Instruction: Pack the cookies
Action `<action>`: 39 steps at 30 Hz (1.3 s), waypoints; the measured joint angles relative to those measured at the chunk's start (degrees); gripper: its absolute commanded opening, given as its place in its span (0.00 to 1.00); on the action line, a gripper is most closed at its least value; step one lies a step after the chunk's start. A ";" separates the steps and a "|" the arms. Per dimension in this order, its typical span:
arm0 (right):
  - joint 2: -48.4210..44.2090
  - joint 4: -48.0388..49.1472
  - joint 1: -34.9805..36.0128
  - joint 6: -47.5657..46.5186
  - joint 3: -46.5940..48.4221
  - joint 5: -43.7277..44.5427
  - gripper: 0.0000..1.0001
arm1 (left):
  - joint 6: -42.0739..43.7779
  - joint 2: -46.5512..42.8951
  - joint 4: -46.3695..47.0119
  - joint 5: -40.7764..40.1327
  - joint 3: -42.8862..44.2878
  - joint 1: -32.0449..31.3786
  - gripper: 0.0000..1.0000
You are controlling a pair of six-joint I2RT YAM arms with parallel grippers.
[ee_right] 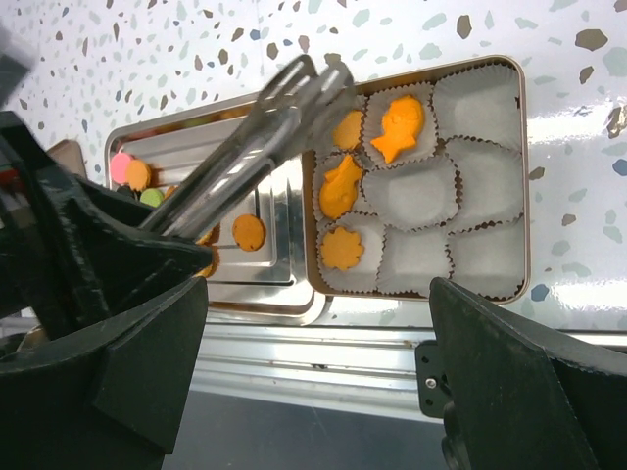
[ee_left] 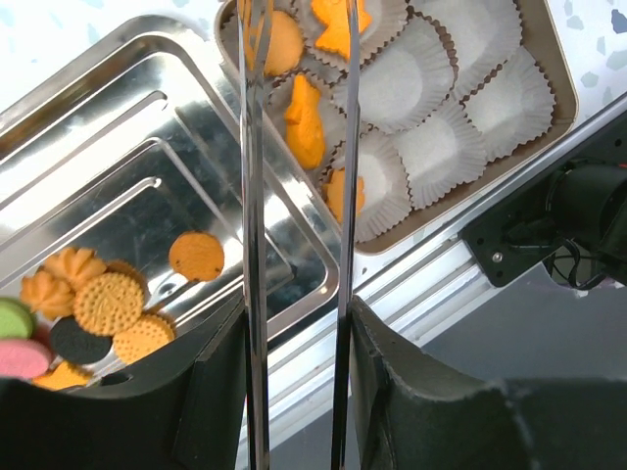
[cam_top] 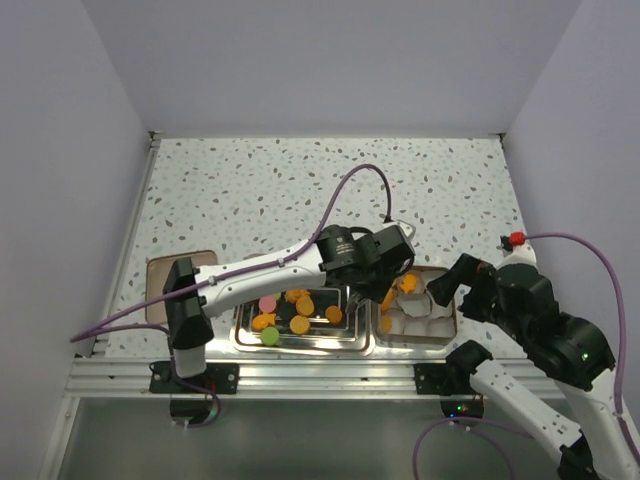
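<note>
Cookies [ee_left: 108, 302] are lying loose in the steel tray [ee_left: 98, 127] at the near edge of the worktop [cam_top: 300, 180], looking light and crumbly, so the left gripper [ee_left: 297, 328], clamping tongs [ee_left: 253, 196], is needing a gentle pinch across their rims, while the right gripper [ee_right: 318, 294] is hanging with fingers wide apart

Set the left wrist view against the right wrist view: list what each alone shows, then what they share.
Left wrist only: a black cookie in the steel tray. Right wrist only: the tips of the tongs and the whole box of paper cups. Both: four orange cookies sitting in cups, and one lone orange cookie in that tray.
</note>
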 measured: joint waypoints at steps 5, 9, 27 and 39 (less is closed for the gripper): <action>-0.26 -0.02 0.00 0.37 -0.02 -0.02 0.99 | -1.38 -6.51 -2.19 -2.91 -3.74 0.24 0.46; -0.26 0.04 0.00 0.44 -0.15 -0.31 0.99 | -3.39 -15.50 -3.48 -4.87 -12.52 0.85 0.47; -1.38 0.39 0.00 1.97 -3.23 -2.03 0.99 | -8.46 -26.75 -4.68 -2.71 -36.70 0.35 0.49; -2.84 0.04 0.00 2.78 -3.80 -2.82 0.99 | -10.01 -26.71 -3.15 -0.20 -37.51 -2.23 0.50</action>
